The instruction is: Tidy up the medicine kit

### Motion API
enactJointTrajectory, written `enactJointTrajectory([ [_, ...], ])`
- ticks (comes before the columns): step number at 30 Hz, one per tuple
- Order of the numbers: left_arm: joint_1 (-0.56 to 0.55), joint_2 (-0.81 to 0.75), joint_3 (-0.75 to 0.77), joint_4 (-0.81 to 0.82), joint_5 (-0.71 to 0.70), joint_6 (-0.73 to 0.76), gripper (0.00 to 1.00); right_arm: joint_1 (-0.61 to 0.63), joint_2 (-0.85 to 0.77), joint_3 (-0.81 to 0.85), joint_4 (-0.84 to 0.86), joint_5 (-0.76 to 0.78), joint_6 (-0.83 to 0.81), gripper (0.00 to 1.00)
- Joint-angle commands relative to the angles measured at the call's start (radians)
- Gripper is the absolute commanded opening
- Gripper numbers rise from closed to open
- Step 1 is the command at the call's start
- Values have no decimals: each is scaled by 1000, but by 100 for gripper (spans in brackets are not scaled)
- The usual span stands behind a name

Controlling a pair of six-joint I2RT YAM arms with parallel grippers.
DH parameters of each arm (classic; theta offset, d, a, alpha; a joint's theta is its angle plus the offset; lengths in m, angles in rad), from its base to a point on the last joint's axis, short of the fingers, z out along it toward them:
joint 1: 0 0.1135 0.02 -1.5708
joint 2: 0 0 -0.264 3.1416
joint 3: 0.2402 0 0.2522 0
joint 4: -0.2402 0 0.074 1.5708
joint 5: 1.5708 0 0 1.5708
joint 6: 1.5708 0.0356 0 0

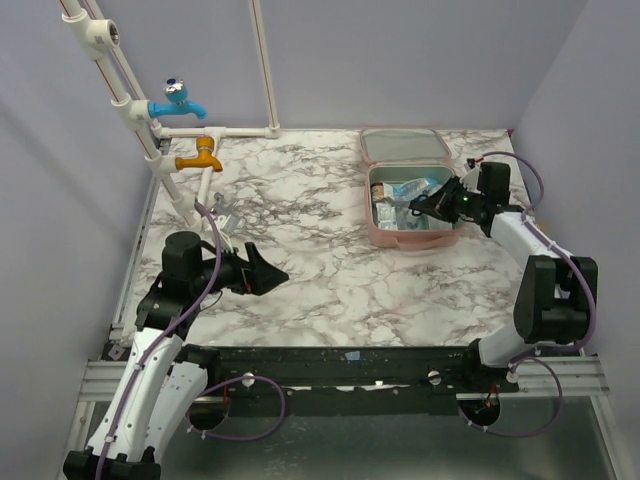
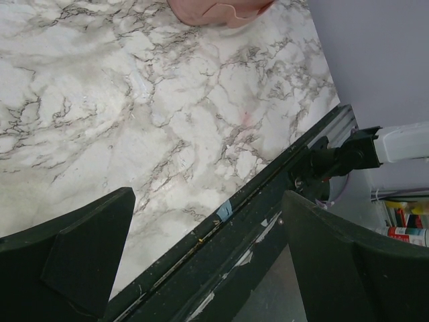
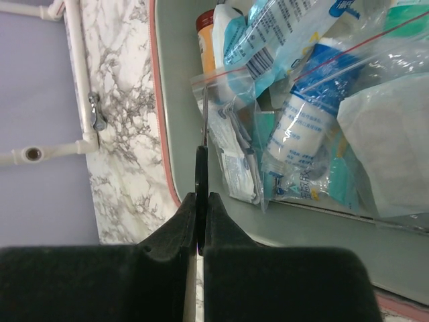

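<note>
Marble-patterned worktop (image 1: pixel 300 210) carries the medicine kit (image 1: pixel 403 146) in its far right part, close to the right edge and a little short of the far edge. The pale pink case lies unzipped, with its lid laid back toward the far edge and its grey-lined tray on the near side. One pink corner of it also shows at the top of the left wrist view (image 2: pixel 218 10).

The tray is crowded. A clear zip bag (image 3: pixel 301 127) holds a blue and white tube (image 3: pixel 305 114), an orange bottle (image 3: pixel 206 37) with a red cap stands against the tray's wall, and printed packets (image 3: pixel 238 171) lie beside the bag.

The right arm (image 1: pixel 520 235) reaches in from the right edge and hangs its jaws over the tray. They are closed on a pair of scissors. The scissors' metal blades stick out from the jaws' tips.

The left arm (image 1: pixel 185 265) sits over the near left part of the worktop, well apart from the kit. Its jaws are spread wide with nothing between them, just above the near edge.

A white pipe frame (image 1: pixel 262 70) with a blue tap (image 1: pixel 178 100) and an orange tap (image 1: pixel 200 158) stands at the far left corner
</note>
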Motion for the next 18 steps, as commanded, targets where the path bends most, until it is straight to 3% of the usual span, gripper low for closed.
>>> enactJointTrajectory([
  [1, 1, -16, -13, 21, 33, 15, 94, -38, 48, 14, 45, -79, -14, 1],
  [7, -3, -15, -17, 24, 38, 14, 94, -56, 81, 37, -21, -34, -40, 2],
  [15, -7, -20, -18, 24, 39, 12, 94, -63, 54, 67, -121, 124, -53, 38],
  [18, -7, -22, -20, 24, 40, 12, 95, -62, 36, 80, -151, 167, -59, 45],
])
